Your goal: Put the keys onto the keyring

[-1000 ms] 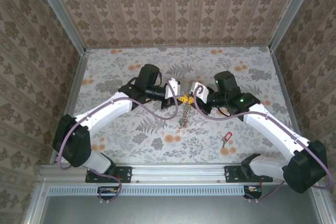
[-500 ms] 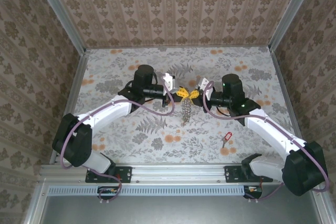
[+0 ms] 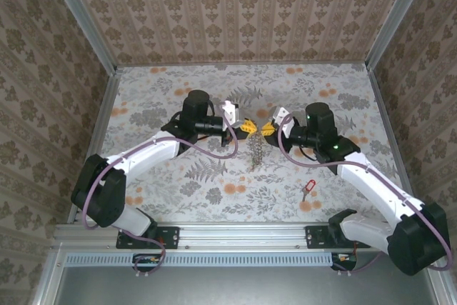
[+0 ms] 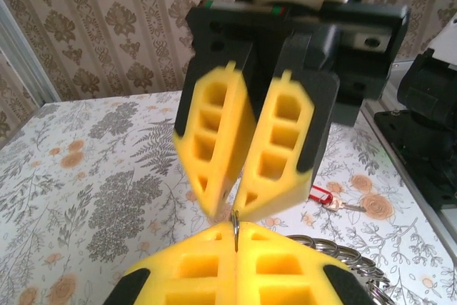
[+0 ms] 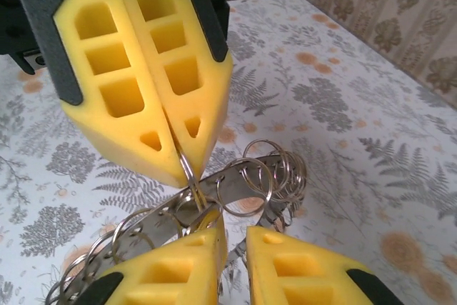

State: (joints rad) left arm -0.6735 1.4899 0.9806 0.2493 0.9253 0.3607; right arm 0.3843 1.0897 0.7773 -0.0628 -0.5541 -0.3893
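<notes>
The left arm [image 3: 146, 156] and the right arm [image 3: 373, 185] match: glossy white tubular links between bulky rounded black joint housings [image 3: 100, 194], a thin purple cable [image 3: 218, 153] looping loosely along each. A small green light [image 3: 333, 146] glows on the right wrist. The left gripper [image 3: 246, 126] and the right gripper [image 3: 265, 129] have yellow foam wedge fingers [image 4: 214, 144] with rectangular cut-outs, backed in black.
</notes>
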